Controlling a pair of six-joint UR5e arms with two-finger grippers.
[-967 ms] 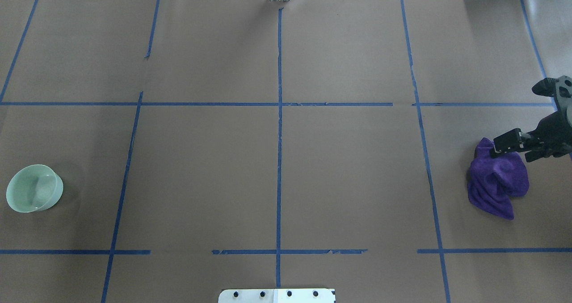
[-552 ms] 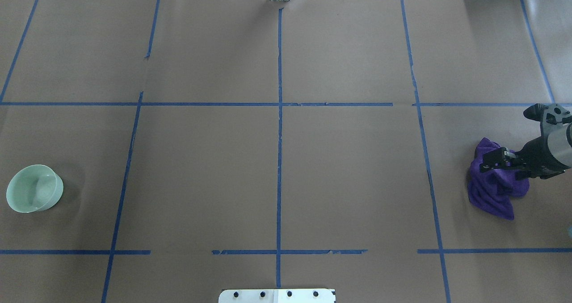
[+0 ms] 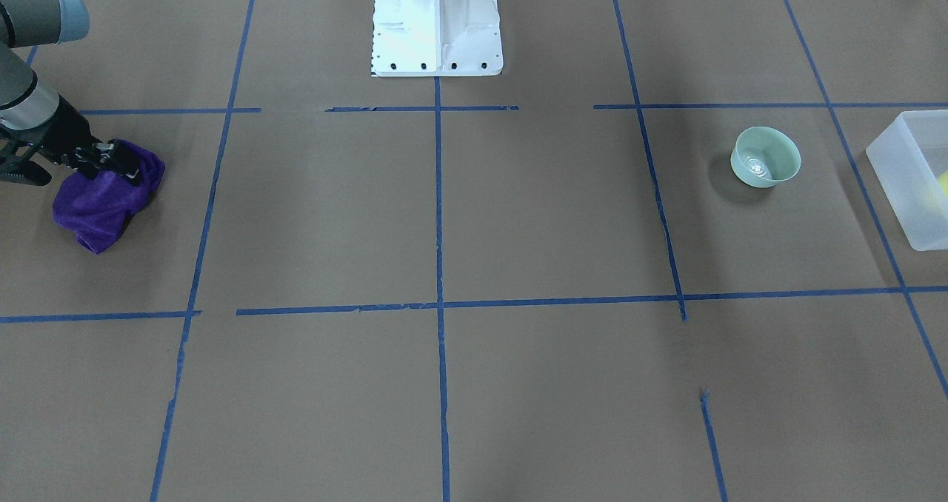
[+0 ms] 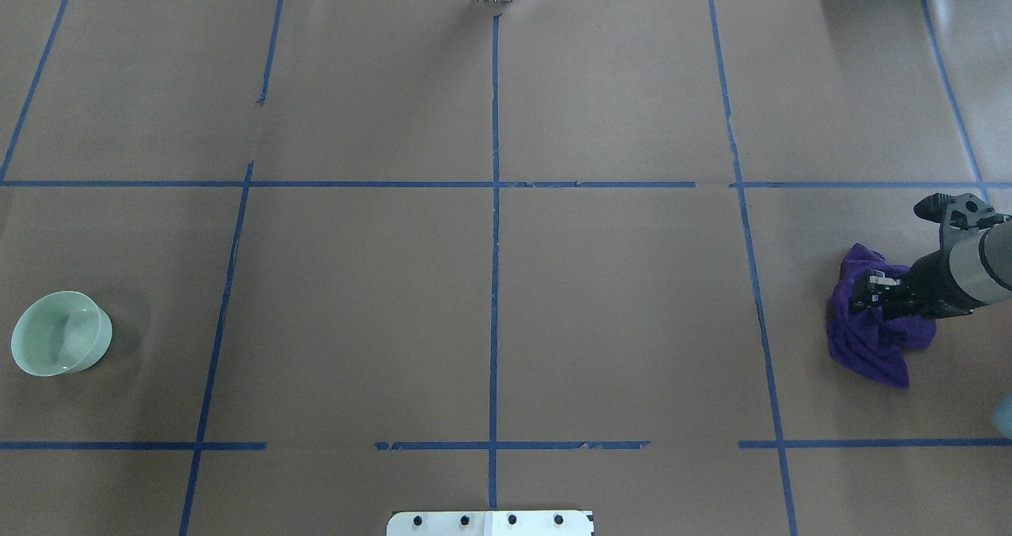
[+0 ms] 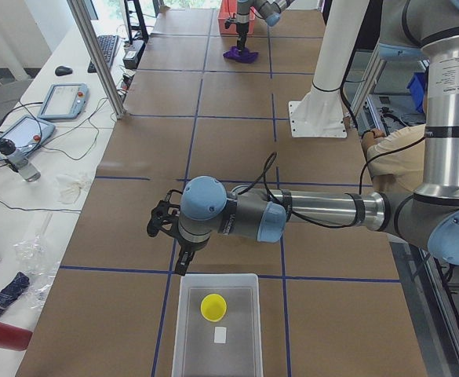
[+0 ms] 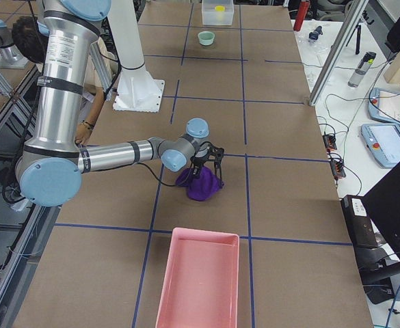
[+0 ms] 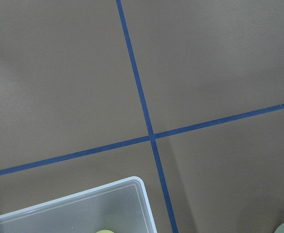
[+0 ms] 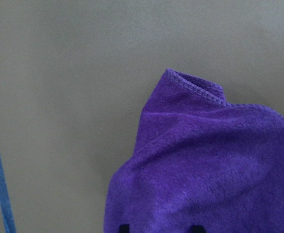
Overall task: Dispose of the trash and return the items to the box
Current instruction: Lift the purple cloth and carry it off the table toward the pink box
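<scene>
Count: one bowl (image 3: pixel 765 158) on the worktop (image 4: pixel 617 307) near one box (image 3: pixel 892 191), one cup (image 5: pixel 213 307) inside it. My right hand (image 4: pixel 870 291) is spread over one cloth (image 4: pixel 870 346); for the left hand (image 5: pixel 166 236) I cannot tell.

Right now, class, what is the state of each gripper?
Left gripper: cannot be told, seen only from the side.
Right gripper: open, jaws apart on the purple cloth, not holding it.

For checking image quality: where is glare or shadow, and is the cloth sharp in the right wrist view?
Front-facing view: the base is washed out by glare; the bowl throws a soft shadow toward the view's left. Right wrist view: the cloth is sharp, its weave visible.
</scene>
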